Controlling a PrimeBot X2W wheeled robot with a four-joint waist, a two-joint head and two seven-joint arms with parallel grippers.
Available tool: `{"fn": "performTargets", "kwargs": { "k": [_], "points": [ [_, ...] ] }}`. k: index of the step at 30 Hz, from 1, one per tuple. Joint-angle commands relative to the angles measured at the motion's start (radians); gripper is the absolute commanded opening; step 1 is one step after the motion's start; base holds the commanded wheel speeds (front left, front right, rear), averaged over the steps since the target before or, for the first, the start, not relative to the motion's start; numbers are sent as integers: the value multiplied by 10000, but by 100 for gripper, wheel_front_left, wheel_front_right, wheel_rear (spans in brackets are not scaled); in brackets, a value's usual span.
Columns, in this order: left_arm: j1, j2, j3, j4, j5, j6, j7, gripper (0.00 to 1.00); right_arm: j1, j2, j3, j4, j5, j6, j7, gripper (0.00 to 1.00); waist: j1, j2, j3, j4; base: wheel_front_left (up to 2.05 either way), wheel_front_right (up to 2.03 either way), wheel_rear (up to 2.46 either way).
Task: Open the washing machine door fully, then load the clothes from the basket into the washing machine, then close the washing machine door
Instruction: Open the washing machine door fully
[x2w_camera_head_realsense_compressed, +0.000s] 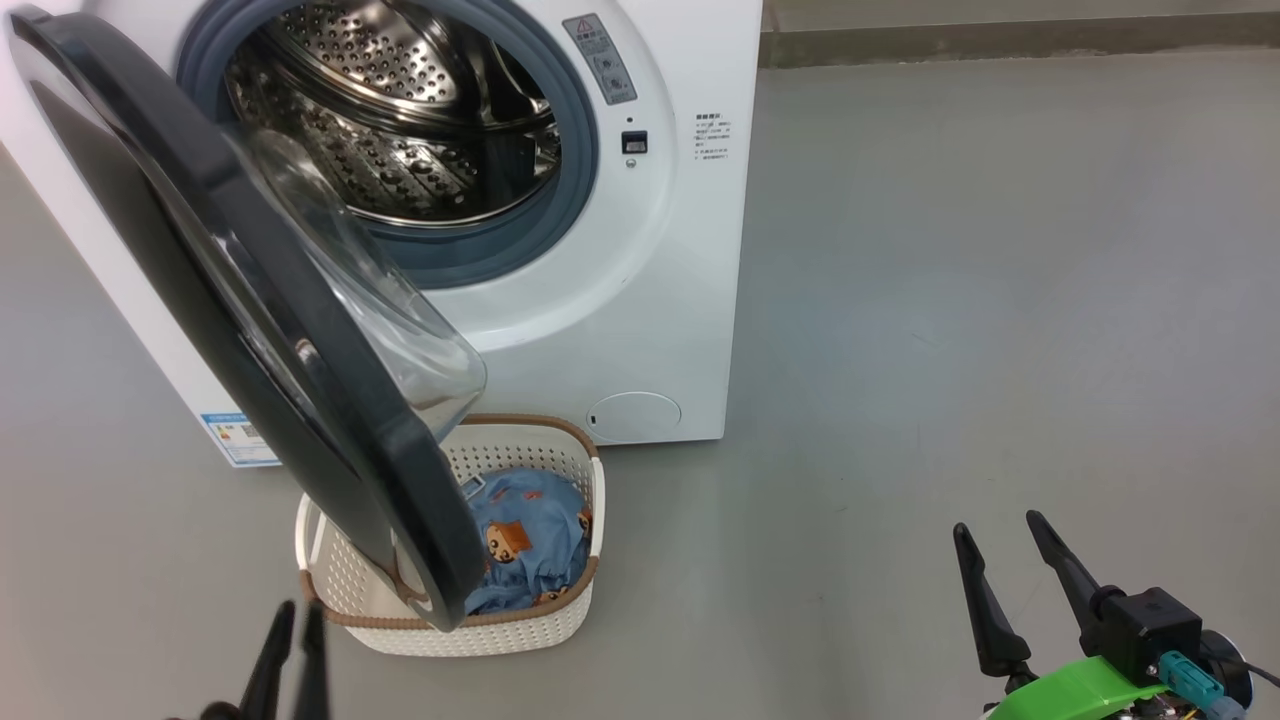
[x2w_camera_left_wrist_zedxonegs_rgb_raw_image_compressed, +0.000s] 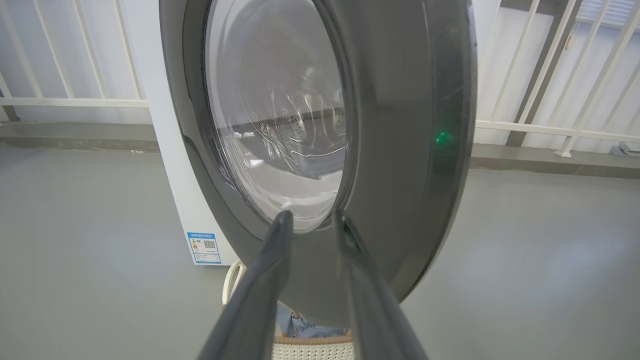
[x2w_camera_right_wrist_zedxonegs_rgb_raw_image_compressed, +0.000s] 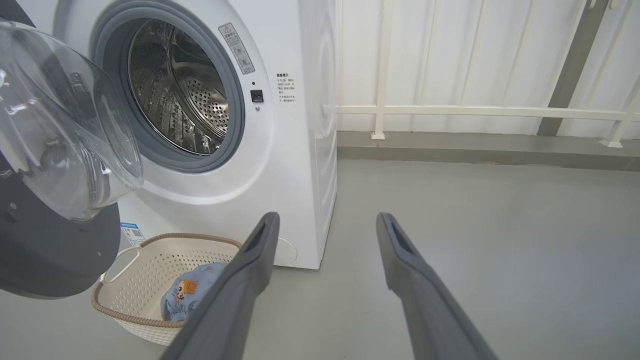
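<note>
Grey floor (x2w_camera_head_realsense_compressed: 950, 300) carried the washing machine (x2w_camera_head_realsense_compressed: 640, 300), its washing machine door (x2w_camera_head_realsense_compressed: 290, 370) half-open above the basket (x2w_camera_head_realsense_compressed: 520, 625) of clothes (x2w_camera_head_realsense_compressed: 520, 535). Our left tool (x2w_camera_left_wrist_zedxonegs_rgb_raw_image_compressed: 312, 216), narrowly parted and empty, faced the door; our right tool (x2w_camera_right_wrist_zedxonegs_rgb_raw_image_compressed: 327, 217) gaped. We judged the door needed pushing wider.

Floor (x2w_camera_head_realsense_compressed: 1000, 300): smooth grey, evenly lit. Far side: white railing (x2w_camera_right_wrist_zedxonegs_rgb_raw_image_compressed: 475, 112) of vertical bars over a low grey kerb (x2w_camera_right_wrist_zedxonegs_rgb_raw_image_compressed: 475, 147), pale panels behind.
</note>
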Motion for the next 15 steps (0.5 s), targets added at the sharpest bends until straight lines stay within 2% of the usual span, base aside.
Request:
{"fn": "performTargets", "kwargs": {
  "k": [1,9,15],
  "points": [
    [-178,150,398,-561,-168,55,-95,0,-32,-19,229,-178,-8,63,-120,100,0,0,5,6,0,0,0],
    [-426,150,893,-2568,-192,79,-95,0,-67,-111,331,-29,166,63,-120,100,0,0,-9,-3,0,0,0],
    [-1046,150,835,-4450,-108,-192,-95,0,-95,-155,304,-30,227,63,-120,100,0,0,-9,-11,0,0,0]
  ]
}}
